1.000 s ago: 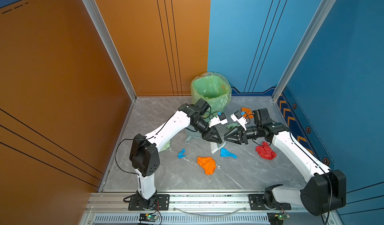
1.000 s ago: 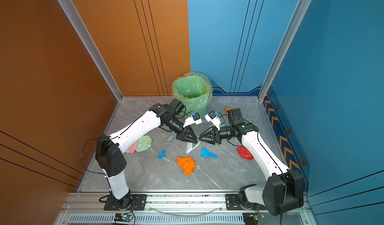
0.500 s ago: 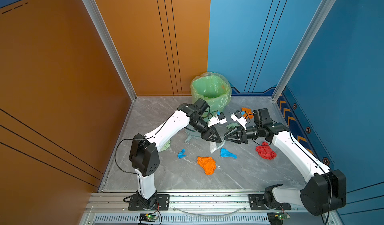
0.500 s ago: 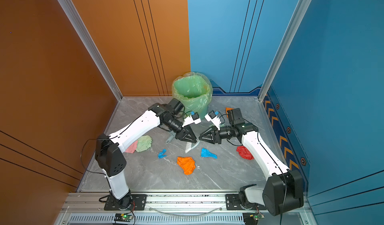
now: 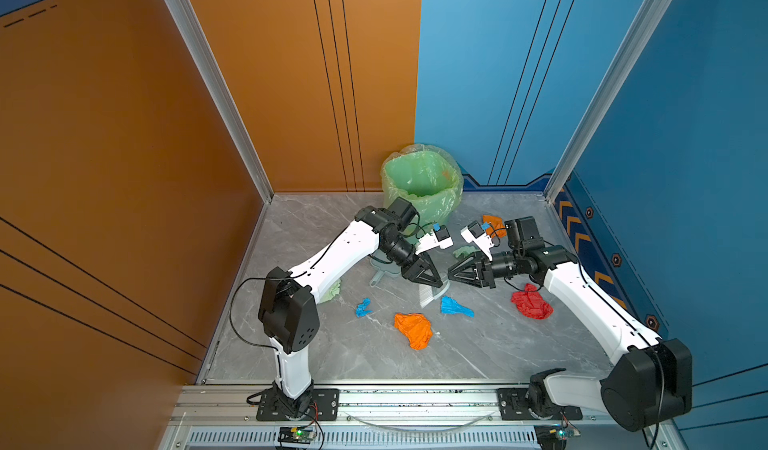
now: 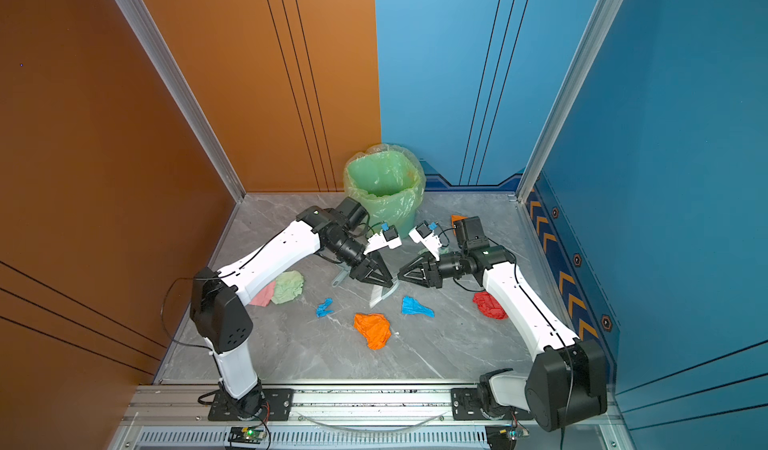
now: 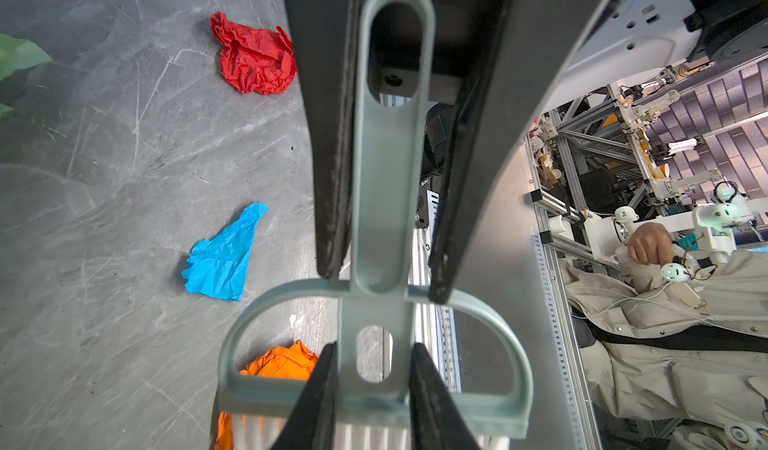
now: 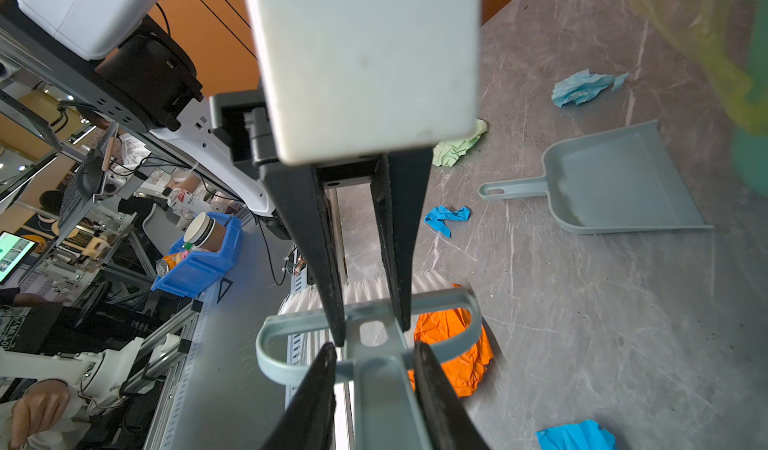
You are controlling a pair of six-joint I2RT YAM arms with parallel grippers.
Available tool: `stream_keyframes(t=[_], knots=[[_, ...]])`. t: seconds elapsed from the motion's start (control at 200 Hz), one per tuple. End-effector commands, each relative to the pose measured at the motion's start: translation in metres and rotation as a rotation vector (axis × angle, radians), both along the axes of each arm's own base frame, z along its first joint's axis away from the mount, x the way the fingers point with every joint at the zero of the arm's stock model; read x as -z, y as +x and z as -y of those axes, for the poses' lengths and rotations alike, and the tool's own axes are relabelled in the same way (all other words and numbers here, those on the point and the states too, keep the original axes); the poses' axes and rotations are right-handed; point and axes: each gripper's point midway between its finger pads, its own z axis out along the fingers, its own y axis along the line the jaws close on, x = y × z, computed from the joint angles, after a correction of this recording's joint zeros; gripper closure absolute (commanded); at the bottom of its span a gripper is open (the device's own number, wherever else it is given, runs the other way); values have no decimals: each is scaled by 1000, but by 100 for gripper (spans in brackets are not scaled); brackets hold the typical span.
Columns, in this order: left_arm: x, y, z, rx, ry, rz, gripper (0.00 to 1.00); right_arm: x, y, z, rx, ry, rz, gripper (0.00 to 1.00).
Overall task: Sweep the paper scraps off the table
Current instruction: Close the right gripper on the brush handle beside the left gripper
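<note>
Left gripper (image 7: pixel 372 348): I see its fingers clamped on the brush (image 7: pixel 386 178), gripping the short stem next to the head.
Right gripper (image 8: pixel 374 346): it faces the other gripper tip to tip. Its fingers stand close on either side of the long handle, though I cannot tell from either wrist view whether they press on it.
Bristles (image 5: pixel 426 300): white, pointing down at the table (image 5: pixel 478 356), just behind the orange wad (image 5: pixel 413 329).
Scraps in the middle: the orange wad lies nearest the front rail. A bright blue scrap (image 5: pixel 455 306) lies just beside the bristles, towards the right arm. A smaller blue scrap (image 5: pixel 363 307) lies on their other side.
Scraps on the right: a red wad (image 5: pixel 532 306) lies beside the right forearm. A second orange piece (image 5: pixel 492 221) sits behind the right wrist.
Scraps on the left: a pale green wad (image 6: pixel 288 287) touches a pink scrap (image 6: pixel 262 296), both tucked against the left forearm.
Light blue scrap (image 8: pixel 582 88): on the table beyond the dustpan (image 8: pixel 615 178).
Dustpan: flat on the table and partly under the left arm in both top views. Its handle points towards the smaller blue scrap.
Bin (image 5: pixel 422 178): lined in translucent green, standing at the back of the table behind the left wrist.
</note>
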Motion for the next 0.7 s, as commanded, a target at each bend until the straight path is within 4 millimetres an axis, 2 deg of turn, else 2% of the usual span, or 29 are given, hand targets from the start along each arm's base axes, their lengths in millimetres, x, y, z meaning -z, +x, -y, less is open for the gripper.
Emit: stream_keyframes(t=[0.0,0.355,0.456,0.696], knots=[[-9,13,2,-35,-18,7,100,6,-7,-5,-29,-11,-18,68],[-9,12,3,-36,-7,18,100,6,-7,-5,-28,-12,-15,70],[-8,12,4,-36,-4,16,100,5,-7,-5,-27,-13,-11,75],[-8,13,5,-35,-4,19,100,5,-6,-5,-28,-11,-12,79]])
